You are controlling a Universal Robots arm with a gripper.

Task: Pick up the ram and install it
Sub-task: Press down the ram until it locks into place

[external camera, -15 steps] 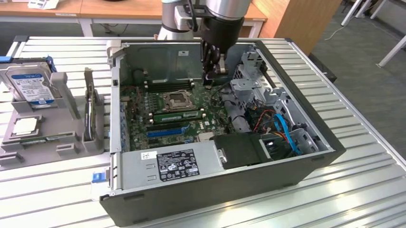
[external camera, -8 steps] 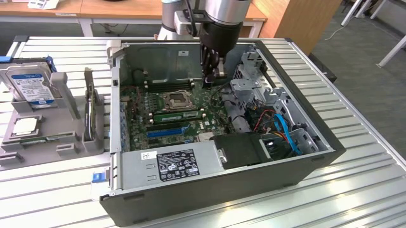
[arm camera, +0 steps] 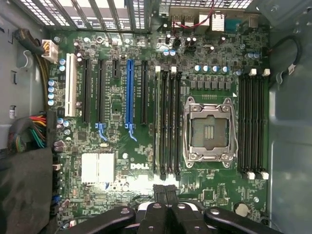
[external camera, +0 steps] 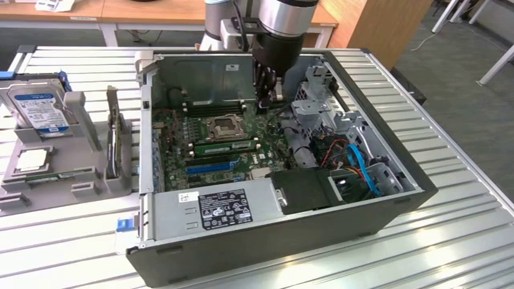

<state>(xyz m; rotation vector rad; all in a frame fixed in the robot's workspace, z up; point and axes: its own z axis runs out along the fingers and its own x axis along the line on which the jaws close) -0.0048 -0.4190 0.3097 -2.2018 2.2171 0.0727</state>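
green ram (external camera: 226,146) sits in a motherboard slot; claw (arm camera: 165,191) closed.

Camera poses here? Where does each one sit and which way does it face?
Exterior view: off the arm, raised, angled down into the open computer case; the arm and tool show.
Wrist view: on the wrist, facing square onto the motherboard; the shut tool shows.
Shared: motherboard, empty CPU socket, tool.
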